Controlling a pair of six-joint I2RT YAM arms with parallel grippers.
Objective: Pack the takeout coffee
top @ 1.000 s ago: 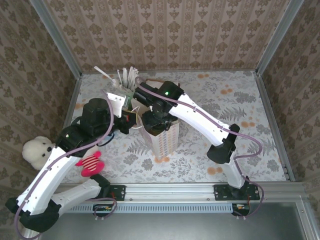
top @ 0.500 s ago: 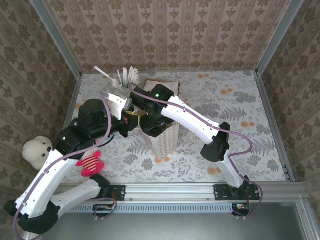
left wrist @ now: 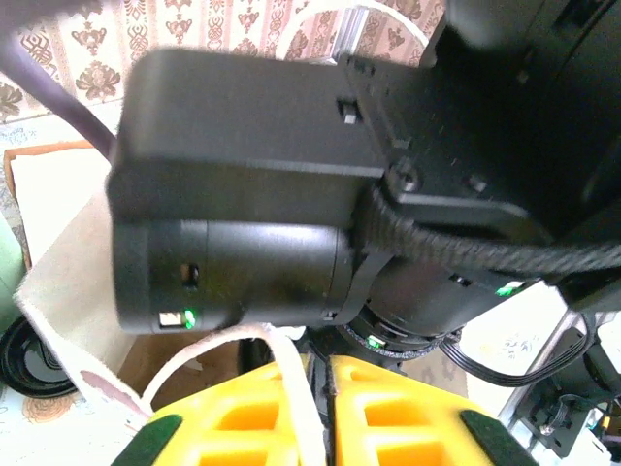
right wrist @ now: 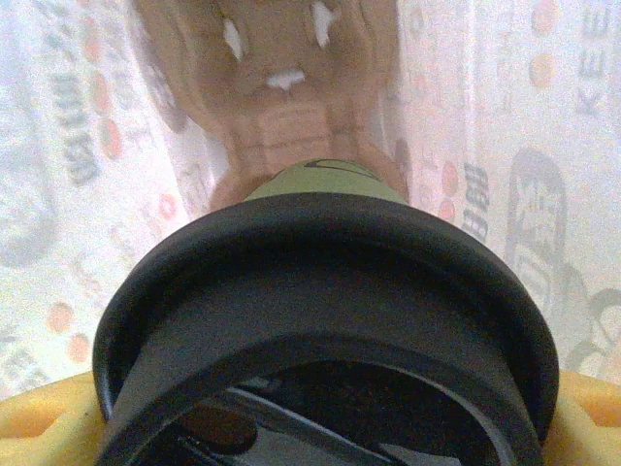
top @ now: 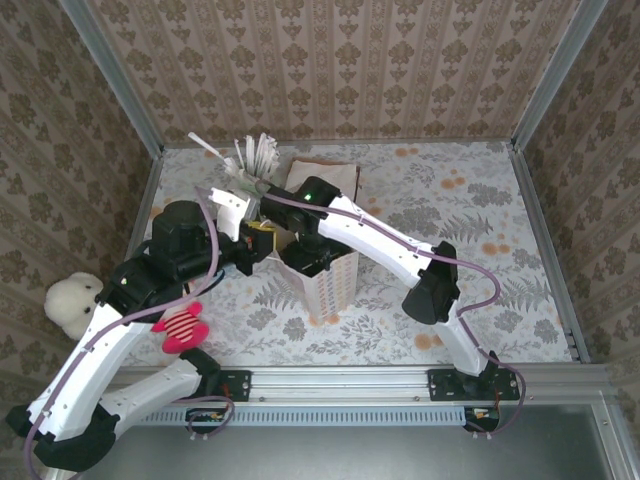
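My right gripper, clamping the takeout coffee, has sunk into the bag around it; my left gripper narrowly pinches the handle. Nearly packed.

From above, the mouth of the paper bag is covered by the right arm. At the right wrist, the takeout coffee is blurred by closeness and its lid is cropped below; the right claw is reduced to yellow corners. At the left wrist, the left claw is cropped below, and its hold on the white handle cannot be judged.
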